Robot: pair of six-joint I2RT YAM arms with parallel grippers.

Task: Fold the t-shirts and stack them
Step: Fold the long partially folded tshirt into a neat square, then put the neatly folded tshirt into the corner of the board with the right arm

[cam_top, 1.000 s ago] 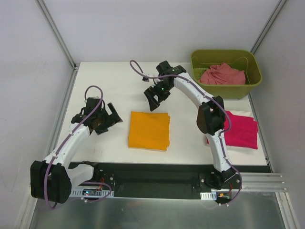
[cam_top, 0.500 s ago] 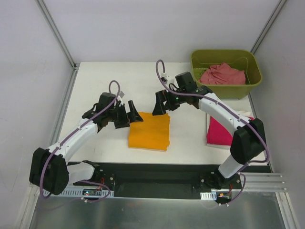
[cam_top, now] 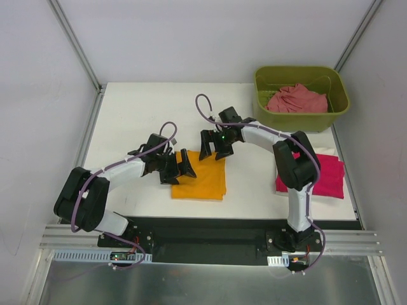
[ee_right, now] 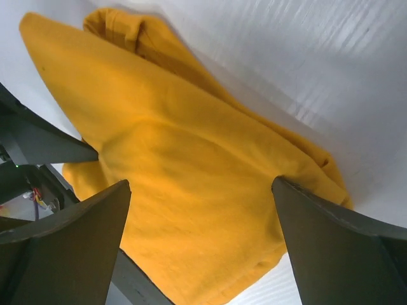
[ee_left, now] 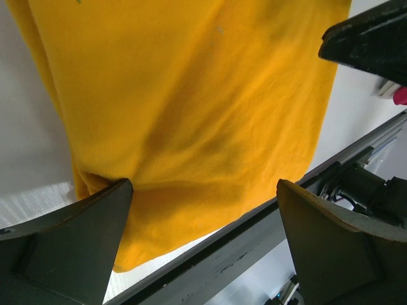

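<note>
The orange-yellow t-shirt (cam_top: pixel 202 178) lies folded in a rectangle on the white table; it fills the left wrist view (ee_left: pixel 191 114) and the right wrist view (ee_right: pixel 191 190). My left gripper (cam_top: pixel 180 168) is open at the shirt's left edge, its jaws spread over the cloth. My right gripper (cam_top: pixel 215 147) is open over the shirt's far edge, jaws wide apart. The magenta t-shirt (cam_top: pixel 325 175) lies folded at the right, partly behind my right arm. The salmon-pink t-shirt (cam_top: pixel 296 100) is crumpled in the bin.
The olive-green bin (cam_top: pixel 301 119) stands at the back right corner. A black rail (cam_top: pixel 203 229) runs along the table's near edge. Grey walls close in left, right and behind.
Both grippers have moved in toward the orange shirt from either side and lowered onto its left and far edges. The shirts have not moved.
</note>
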